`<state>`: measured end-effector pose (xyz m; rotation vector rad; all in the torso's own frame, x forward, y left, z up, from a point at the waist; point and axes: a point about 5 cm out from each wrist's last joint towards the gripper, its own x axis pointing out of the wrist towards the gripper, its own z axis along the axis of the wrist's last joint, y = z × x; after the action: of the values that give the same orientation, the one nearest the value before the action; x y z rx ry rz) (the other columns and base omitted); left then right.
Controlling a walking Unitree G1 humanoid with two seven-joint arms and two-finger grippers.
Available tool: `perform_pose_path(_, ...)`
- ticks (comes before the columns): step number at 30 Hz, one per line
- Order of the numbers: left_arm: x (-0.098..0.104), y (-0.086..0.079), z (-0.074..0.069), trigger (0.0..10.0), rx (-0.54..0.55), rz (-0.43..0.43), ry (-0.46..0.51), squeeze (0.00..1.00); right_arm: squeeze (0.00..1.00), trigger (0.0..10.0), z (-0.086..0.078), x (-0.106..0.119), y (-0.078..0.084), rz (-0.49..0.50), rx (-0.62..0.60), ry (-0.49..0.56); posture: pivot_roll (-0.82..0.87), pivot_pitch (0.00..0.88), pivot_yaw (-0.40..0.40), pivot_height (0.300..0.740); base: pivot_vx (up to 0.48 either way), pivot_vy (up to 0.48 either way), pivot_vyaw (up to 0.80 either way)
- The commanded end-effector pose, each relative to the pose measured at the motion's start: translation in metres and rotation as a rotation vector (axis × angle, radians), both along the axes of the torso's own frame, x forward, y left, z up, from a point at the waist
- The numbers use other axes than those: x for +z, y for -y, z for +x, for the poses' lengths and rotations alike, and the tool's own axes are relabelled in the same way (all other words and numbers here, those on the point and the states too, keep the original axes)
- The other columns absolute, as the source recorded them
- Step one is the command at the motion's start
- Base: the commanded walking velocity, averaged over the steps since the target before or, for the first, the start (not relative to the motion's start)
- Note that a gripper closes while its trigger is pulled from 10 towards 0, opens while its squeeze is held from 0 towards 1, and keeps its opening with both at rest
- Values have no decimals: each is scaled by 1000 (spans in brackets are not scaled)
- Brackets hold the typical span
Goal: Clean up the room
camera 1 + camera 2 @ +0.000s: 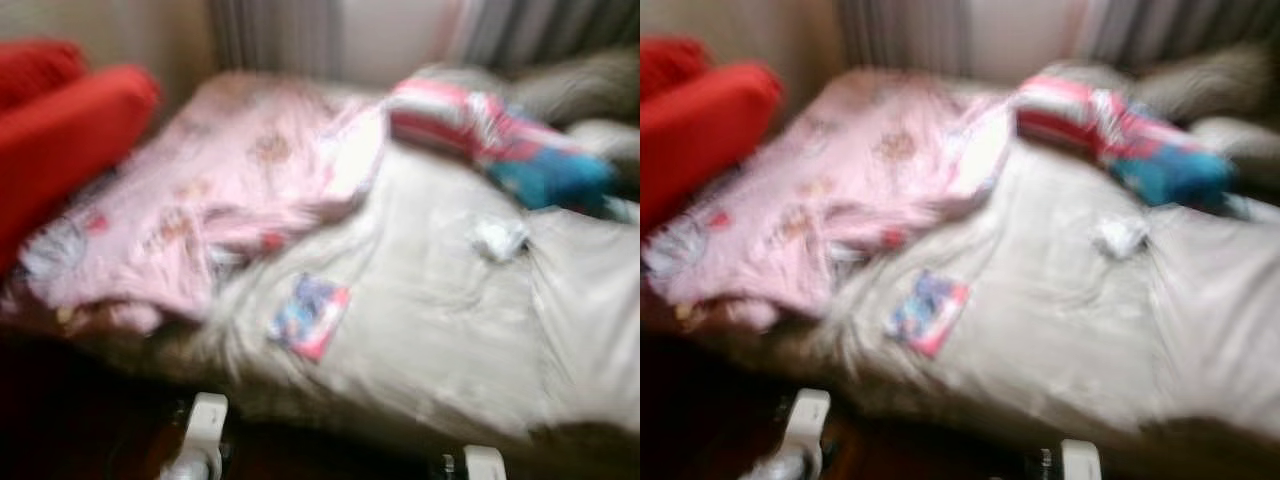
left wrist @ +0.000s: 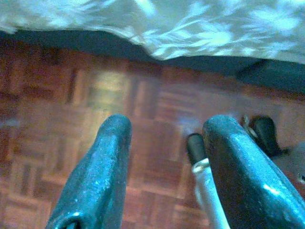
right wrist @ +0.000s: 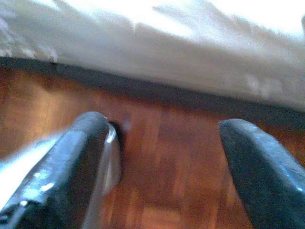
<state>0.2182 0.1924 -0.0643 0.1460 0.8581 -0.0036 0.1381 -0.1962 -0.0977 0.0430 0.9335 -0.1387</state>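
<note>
A bed (image 1: 450,340) with a pale grey cover stands before me, blurred. A pink printed blanket (image 1: 210,190) lies crumpled over its left half. A small colourful packet (image 1: 310,315) rests on the cover near the front edge. A crumpled white scrap (image 1: 500,238) lies further right. A red, white and blue bundle (image 1: 500,140) sits at the back right. My left gripper (image 2: 164,181) hangs open over the parquet floor (image 2: 57,124) beside the bed's edge. My right gripper (image 3: 169,176) is open too, low over the floor by the bed.
A red armchair (image 1: 60,130) stands at the left, close to the bed. Grey curtains (image 1: 280,35) hang behind. A grey pillow (image 1: 580,85) lies at the back right. The white tops of my two arms (image 1: 205,420) show at the bottom edge of the head view.
</note>
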Motion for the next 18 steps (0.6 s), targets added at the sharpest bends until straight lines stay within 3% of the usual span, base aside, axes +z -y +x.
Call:
perform_pose_path(1, -4, 2, -5, 10000, 0, -6, -24, 0, 0, 10000, -2, -1, 0, 3, -3, -13, -63, 124, 34, 740, 0, -266, -744)
perform_pose_path(12, -4, -1, -6, 10000, 8, -3, -25, 0, 0, 10000, -2, -1, 0, 3, 0, -12, -61, 152, 34, 740, 0, -265, -728)
perform_pose_path(18, -4, 0, -6, 10000, 4, -4, -25, 0, 0, 10000, -2, -1, -1, 7, 4, -5, -61, 159, 32, 740, 0, -264, 0)
